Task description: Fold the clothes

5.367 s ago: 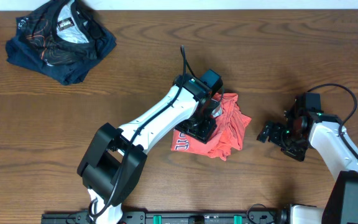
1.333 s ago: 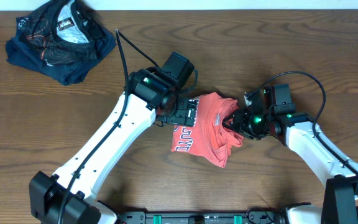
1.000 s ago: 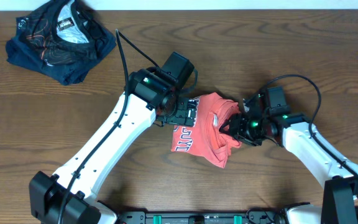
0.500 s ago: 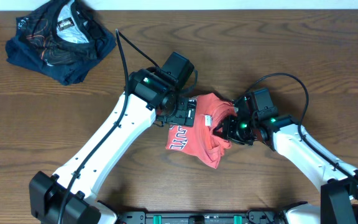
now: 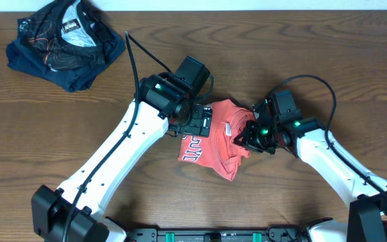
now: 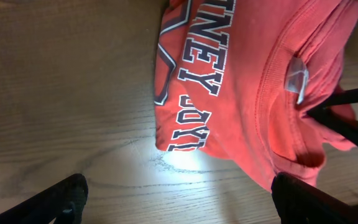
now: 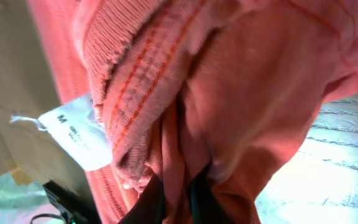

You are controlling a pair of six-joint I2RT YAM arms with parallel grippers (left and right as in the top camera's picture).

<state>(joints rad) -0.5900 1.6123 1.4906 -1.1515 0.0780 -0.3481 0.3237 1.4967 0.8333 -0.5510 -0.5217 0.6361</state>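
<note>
Overhead: crumpled red T-shirt lies mid-desk, one arm on each side.
Right gripper is at the shirt's right edge, jaws clenched on bunched fabric near the collar, with the white neck tag just beside the pinch. Left gripper is at the shirt's upper-left edge, jaws spread wide, grasping nothing. White lettering faces up. Dark garment is heaped at the far-left corner, well apart.
</note>
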